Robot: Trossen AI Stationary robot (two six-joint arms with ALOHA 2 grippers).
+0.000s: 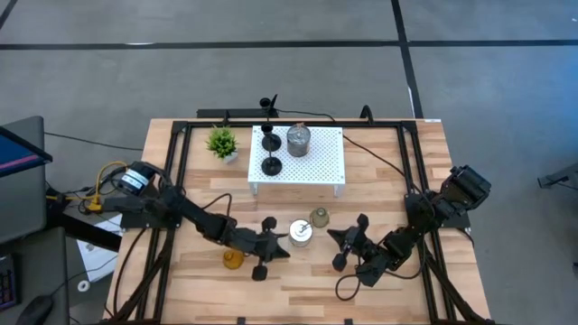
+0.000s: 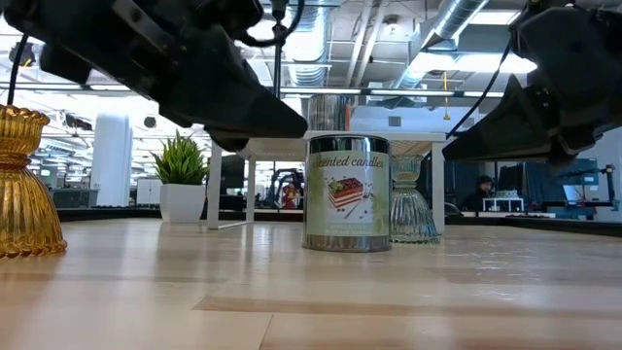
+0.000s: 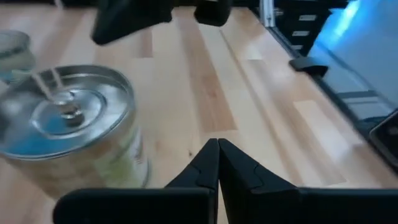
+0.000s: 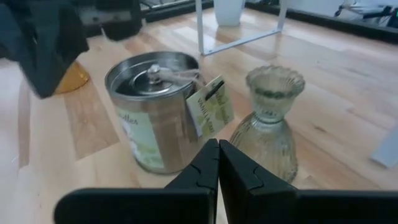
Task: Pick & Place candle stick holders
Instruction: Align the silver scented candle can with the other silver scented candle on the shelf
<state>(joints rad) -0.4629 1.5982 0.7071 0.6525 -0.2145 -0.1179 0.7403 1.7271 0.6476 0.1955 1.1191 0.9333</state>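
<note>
**Both hands closed, nothing gripped yet**

The left hand (image 1: 278,240) and right hand (image 1: 336,236), both closed and empty, flank the tin candle (image 1: 301,233) and olive holder (image 1: 320,217) on the surface (image 1: 379,162). Open 1 hand fully before descending; approach the olive holder squarely, avoiding the tin.

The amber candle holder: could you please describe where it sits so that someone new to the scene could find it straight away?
Start at the white perforated stand at the back of the wooden table and come forward, toward the left arm's side. The amber candle holder stands there beside the left gripper. It alone is golden-orange ribbed glass; the tin candle and greyish holder nearby are not.
</note>
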